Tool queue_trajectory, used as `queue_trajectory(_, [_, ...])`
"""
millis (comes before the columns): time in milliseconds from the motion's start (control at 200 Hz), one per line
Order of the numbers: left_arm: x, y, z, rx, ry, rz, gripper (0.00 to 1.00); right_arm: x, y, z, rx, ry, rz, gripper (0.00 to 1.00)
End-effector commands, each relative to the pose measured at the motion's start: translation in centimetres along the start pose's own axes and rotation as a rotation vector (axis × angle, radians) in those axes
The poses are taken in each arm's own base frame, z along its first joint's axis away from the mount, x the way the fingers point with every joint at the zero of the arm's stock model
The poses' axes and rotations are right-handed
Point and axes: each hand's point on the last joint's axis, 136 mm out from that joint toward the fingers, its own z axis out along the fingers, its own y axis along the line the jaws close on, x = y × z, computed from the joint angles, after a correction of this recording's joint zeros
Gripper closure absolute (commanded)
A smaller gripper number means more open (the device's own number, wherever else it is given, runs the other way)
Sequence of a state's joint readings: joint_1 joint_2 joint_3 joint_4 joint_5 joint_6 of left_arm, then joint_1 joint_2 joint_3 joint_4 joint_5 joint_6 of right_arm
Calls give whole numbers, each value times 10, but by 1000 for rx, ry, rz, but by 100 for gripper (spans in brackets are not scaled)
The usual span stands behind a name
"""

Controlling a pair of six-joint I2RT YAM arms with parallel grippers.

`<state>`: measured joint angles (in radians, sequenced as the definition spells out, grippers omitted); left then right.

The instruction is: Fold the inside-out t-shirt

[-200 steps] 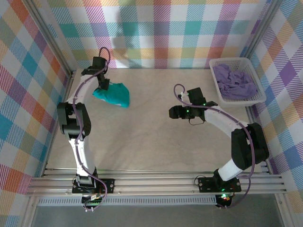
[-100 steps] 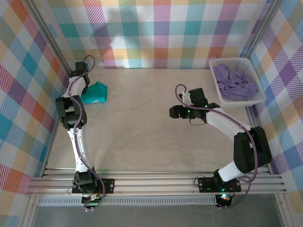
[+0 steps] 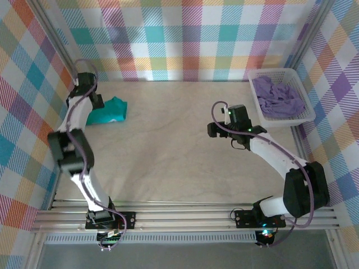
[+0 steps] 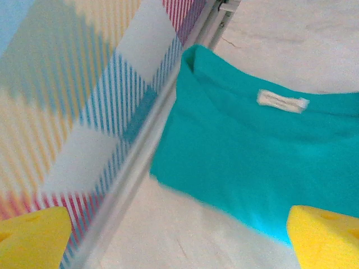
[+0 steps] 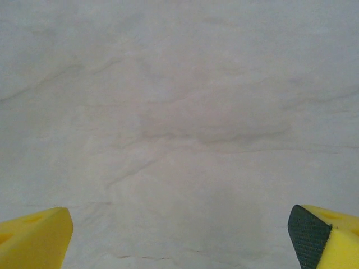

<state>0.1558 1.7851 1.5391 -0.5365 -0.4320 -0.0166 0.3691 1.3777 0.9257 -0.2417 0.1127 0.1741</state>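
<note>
Teal t-shirt: folded flat by the far-left wall, long axis left-right.
Left gripper: jaws spread, nothing gripped; positioned just beside it, nearer.
Right gripper: jaws spread, nothing gripped; positioned well apart.

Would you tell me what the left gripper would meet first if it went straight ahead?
Most likely the teal t-shirt lying beside the wall rail, though depth is hard to judge.

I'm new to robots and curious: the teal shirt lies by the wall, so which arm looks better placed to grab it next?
Probably the left arm: its open jaws hang over the t-shirt, while the right arm, jaws open too, hovers above bare table, well away.
</note>
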Motion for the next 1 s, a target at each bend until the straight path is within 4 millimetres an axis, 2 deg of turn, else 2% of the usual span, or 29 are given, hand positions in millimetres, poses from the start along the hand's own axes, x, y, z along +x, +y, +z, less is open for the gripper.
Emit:
queue_trajectory(0, [2, -13, -62, 231, -169, -296, 0, -15, -40, -7, 173, -102, 8, 0])
queue_trajectory(65, [31, -10, -75, 279, -219, -332, 0, -17, -56, -7, 228, -128, 33, 0])
queue_trajectory(110, [52, -1, -84, 275, -252, -367, 0, -18, -66, -8, 276, -141, 28, 0])
queue_trajectory(200, [89, 14, -83, 241, -325, -404, 0, -16, -82, -7, 338, -210, -17, 0])
queue_trajectory(245, [107, 13, -81, 257, -353, -383, 0, -12, -87, -4, 339, -255, -37, 0])
queue_trajectory(305, [121, 5, -81, 309, -395, -327, 0, -7, -91, 2, 323, -307, -54, 0])
queue_trajectory(435, [132, -14, -75, 398, -495, -291, 0, 5, -107, 19, 341, -306, -63, 0])
queue_trajectory(525, [135, -34, -61, 459, -465, -270, 0, 12, -115, 29, 344, -320, -73, 0])
queue_trajectory(545, [135, -38, -58, 468, -463, -265, 0, 8, -118, 28, 350, -343, -72, 0])
queue_trajectory(605, [135, -50, -50, 494, -474, -249, 0, 12, -119, 27, 317, -354, -70, 0])
queue_trajectory(625, [136, -53, -46, 499, -462, -236, 0, 7, -119, 24, 307, -394, -62, 0])
queue_trajectory(725, [142, -68, -35, 508, -420, -187, 0, 16, -129, 22, 240, -452, 6, 0])
queue_trajectory(790, [146, -81, -35, 536, -436, -137, 0, 24, -135, 26, 218, -456, 36, 0])
queue_trajectory(855, [149, -93, -39, 534, -444, -72, 0, 23, -137, 27, 228, -446, 41, 0])
queue_trajectory(900, [156, -103, -32, 545, -446, -37, 0, 23, -138, 28, 234, -445, 44, 0])
queue_trajectory(925, [153, -108, -30, 539, -474, -31, 0, 22, -138, 28, 233, -450, 44, 0])
queue_trajectory(965, [162, -114, -24, 532, -384, 17, 0, 23, -138, 28, 232, -444, 46, 0])
queue_trajectory(995, [155, -117, -29, 537, -405, 26, 0, 22, -138, 28, 231, -447, 47, 0])
